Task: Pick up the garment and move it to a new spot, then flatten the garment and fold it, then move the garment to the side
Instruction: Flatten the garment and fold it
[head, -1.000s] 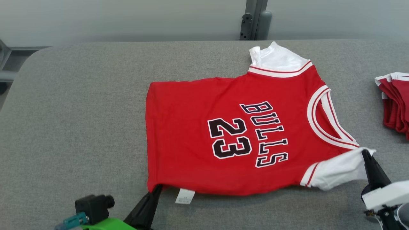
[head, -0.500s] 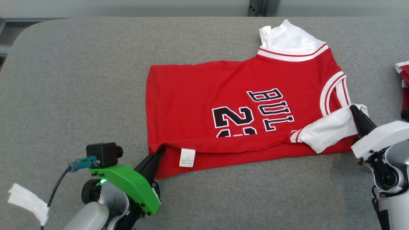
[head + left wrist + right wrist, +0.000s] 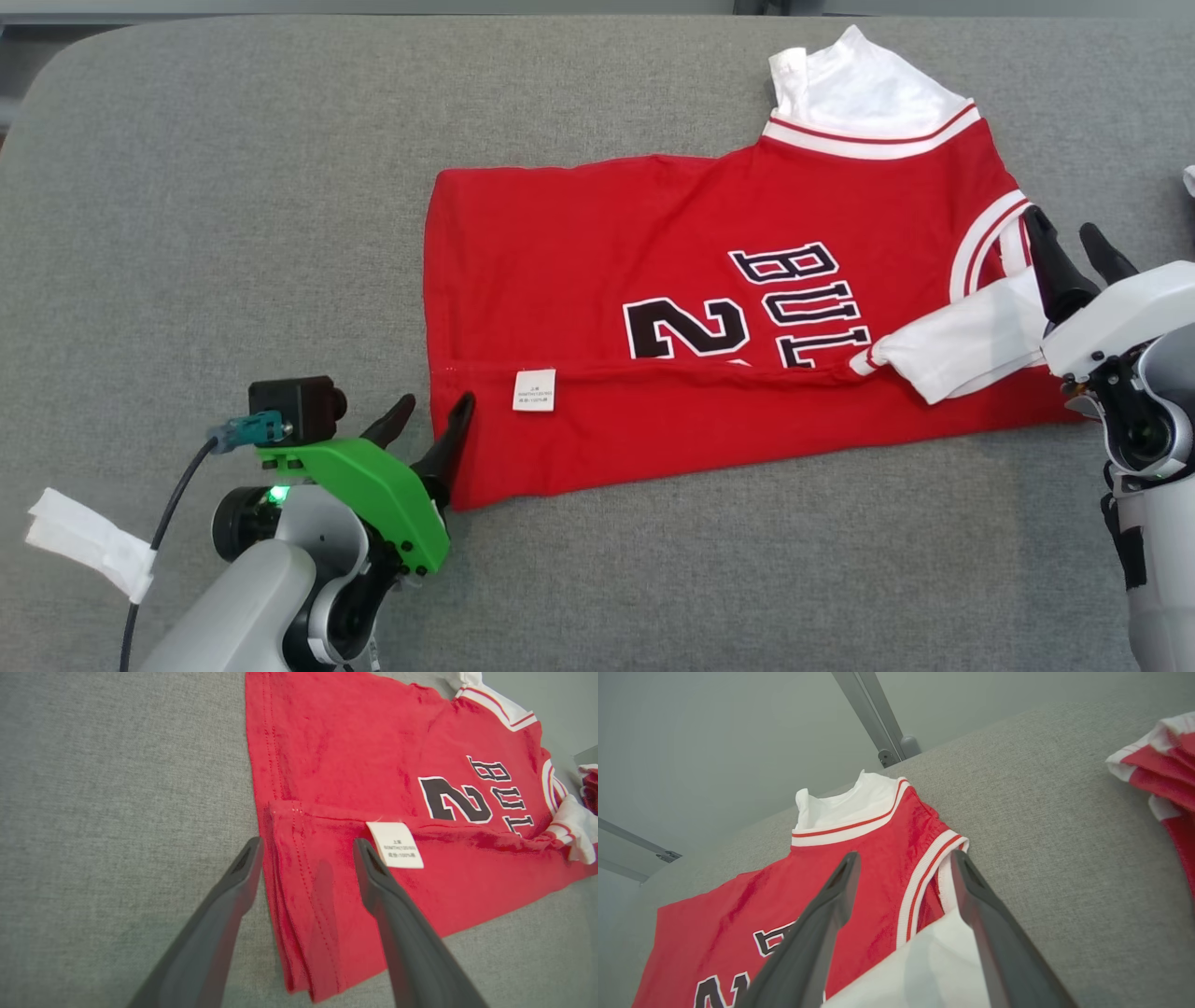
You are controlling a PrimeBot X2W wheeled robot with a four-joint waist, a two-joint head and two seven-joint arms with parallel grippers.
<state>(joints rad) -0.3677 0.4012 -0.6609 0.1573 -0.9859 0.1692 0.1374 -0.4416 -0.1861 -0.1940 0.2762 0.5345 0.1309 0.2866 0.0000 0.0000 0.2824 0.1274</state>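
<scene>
Jaws wide on both: left gripper (image 3: pixel 435 403) straddles the folded hem corner of the jersey (image 3: pixel 653 233), right gripper (image 3: pixel 1061 224) stands over its white sleeve (image 3: pixel 962 350), nothing held. Risk: a finger snags cloth on retreat, dragging the fold open.

The red jersey (image 3: pixel 653 233) carries black print edged in white, lying sideways in the head view. It shows the letters "BUL" (image 3: pixel 801 289) — a further letter is cut short where the lower part is folded over — and beside them the digit "2" (image 3: pixel 686 327). A white label (image 3: pixel 534 389) on the folded-over part bears three short lines of small grey print, too fine to read for certain.
</scene>
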